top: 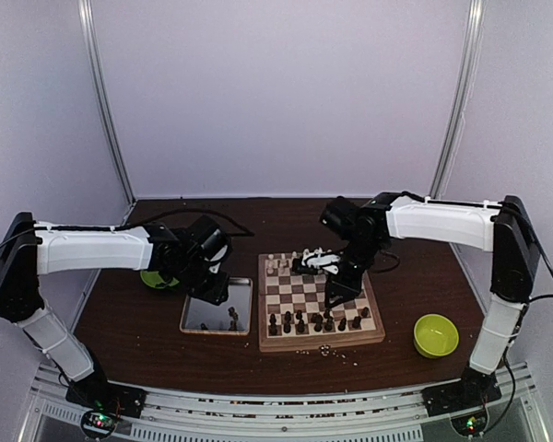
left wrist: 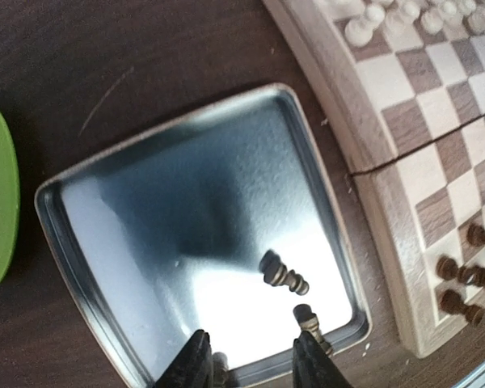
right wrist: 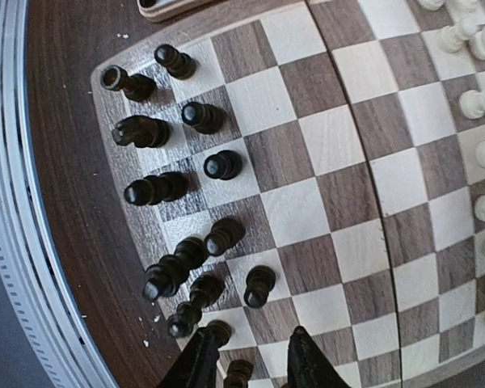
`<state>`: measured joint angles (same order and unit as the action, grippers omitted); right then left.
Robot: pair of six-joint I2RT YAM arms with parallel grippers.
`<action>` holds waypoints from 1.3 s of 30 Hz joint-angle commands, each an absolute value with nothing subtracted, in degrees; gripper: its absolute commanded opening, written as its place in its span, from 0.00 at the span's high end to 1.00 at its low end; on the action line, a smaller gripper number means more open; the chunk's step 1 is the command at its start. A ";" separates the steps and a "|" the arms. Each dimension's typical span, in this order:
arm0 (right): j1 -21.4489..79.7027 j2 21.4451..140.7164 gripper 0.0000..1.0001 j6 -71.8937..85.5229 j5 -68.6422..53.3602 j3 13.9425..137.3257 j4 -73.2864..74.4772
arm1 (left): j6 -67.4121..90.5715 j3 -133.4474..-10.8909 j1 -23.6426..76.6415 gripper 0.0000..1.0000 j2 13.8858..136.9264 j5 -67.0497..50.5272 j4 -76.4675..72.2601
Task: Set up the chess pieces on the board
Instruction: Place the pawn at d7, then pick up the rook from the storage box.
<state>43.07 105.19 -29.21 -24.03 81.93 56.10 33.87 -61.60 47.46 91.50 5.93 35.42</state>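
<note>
Left end effector point(left wrist: 252, 335): partly open, empty, over the silver tray's point(left wrist: 162, 186) near rim.
Chess pieces point(left wrist: 284, 275): a few dark ones lay in the tray.
Right end effector point(right wrist: 252, 333): partly open, empty, above dark chess pieces on the board point(right wrist: 323, 162).
Table point(top: 138, 322): tray just left of the board.

Left arm point(top: 92, 249) and right arm point(top: 442, 221): white tubular shells, black joints. Bases point(top: 101, 405): black, with small red and green lights point(top: 97, 422). Thin black cables point(top: 189, 211) run along both. Fingers point(left wrist: 196, 364): black, tapered.
</note>
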 commanded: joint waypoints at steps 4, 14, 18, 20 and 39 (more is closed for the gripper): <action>39.54 94.63 0.68 -30.25 -25.49 76.15 54.64 | 28.47 -60.27 47.74 0.66 92.76 1.38 44.25; 36.76 90.52 0.67 -29.42 -28.57 67.99 48.01 | 36.29 -67.43 51.53 0.65 98.90 -3.78 48.59; 36.16 90.14 0.67 -29.78 -29.95 67.28 47.77 | 39.57 -69.18 52.27 0.65 101.38 -4.42 49.50; 35.88 90.00 0.67 -29.94 -30.82 67.01 47.62 | 40.97 -69.74 52.53 0.65 102.00 -4.48 49.50; 33.94 89.66 0.67 -31.11 -32.78 66.18 47.84 | 43.62 -74.84 52.56 0.75 109.40 -3.08 52.60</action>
<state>34.24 91.22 -30.30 -31.73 66.59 48.16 42.70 -73.41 52.58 108.22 -3.73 51.20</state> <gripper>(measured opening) 0.330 0.275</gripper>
